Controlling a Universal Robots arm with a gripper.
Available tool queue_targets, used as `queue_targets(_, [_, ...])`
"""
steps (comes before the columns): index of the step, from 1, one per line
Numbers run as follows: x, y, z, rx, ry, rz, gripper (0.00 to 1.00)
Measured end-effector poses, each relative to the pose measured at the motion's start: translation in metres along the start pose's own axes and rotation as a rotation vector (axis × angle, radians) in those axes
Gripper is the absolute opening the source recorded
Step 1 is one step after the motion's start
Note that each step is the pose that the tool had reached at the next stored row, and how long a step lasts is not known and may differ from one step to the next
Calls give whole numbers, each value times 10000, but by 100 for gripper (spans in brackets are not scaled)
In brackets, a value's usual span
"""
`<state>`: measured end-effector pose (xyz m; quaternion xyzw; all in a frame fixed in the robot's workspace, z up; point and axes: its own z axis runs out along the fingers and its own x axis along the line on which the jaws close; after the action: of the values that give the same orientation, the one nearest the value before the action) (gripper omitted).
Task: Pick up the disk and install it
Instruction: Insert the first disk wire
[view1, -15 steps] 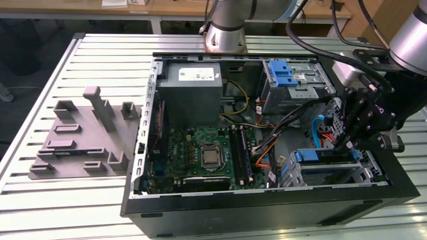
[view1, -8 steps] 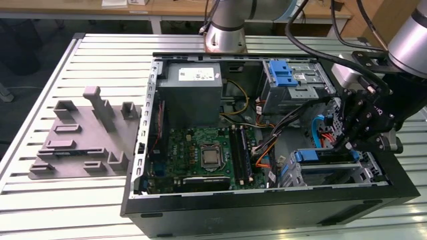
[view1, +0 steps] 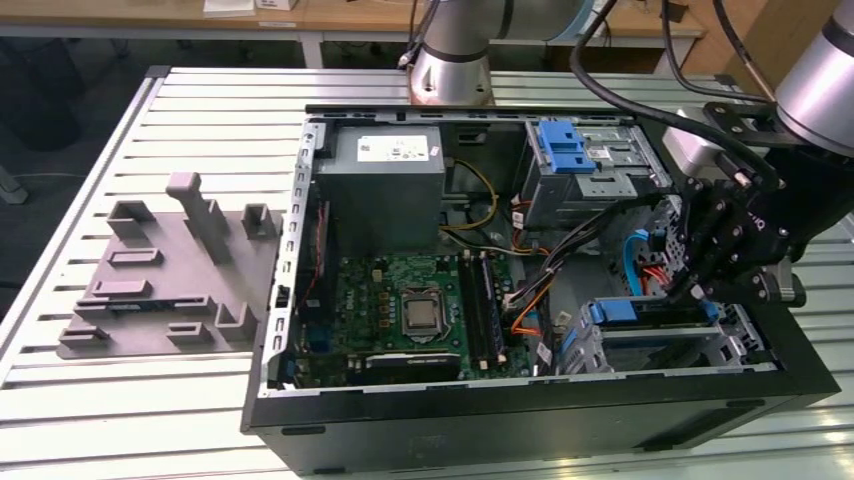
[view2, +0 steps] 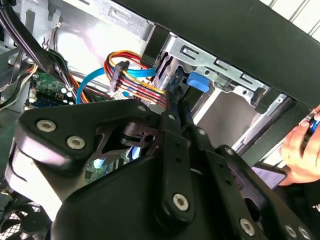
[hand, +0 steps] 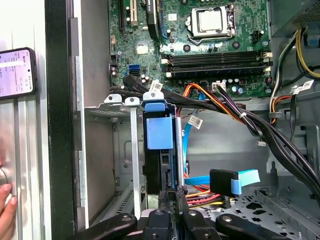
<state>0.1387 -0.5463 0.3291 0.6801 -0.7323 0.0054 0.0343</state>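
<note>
The disk (view1: 651, 312) stands on edge inside the lower drive cage, seated in its slot. In the exterior view its upper edge appears as a dark narrow bar capped at one end by a blue plastic rail tab, lying just below the gripper (view1: 697, 290). In the first wrist view the disk (hand: 160, 150) runs straight away from the fingertips (hand: 167, 196), which meet its near edge. Its blue rail end piece sits at the far end, between two upright silver cage walls. In the second wrist view the blue tab of the disk (view2: 197, 81) shows just beyond the fingertips.
</note>
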Motion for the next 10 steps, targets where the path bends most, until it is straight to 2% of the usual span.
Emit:
queue_targets(1, [0,0,-2,0,1,0,17])
queue_targets(2, [1,0,-8,1,3,0,24])
queue_targets(10, [7,4,-112,2,8,0,24])
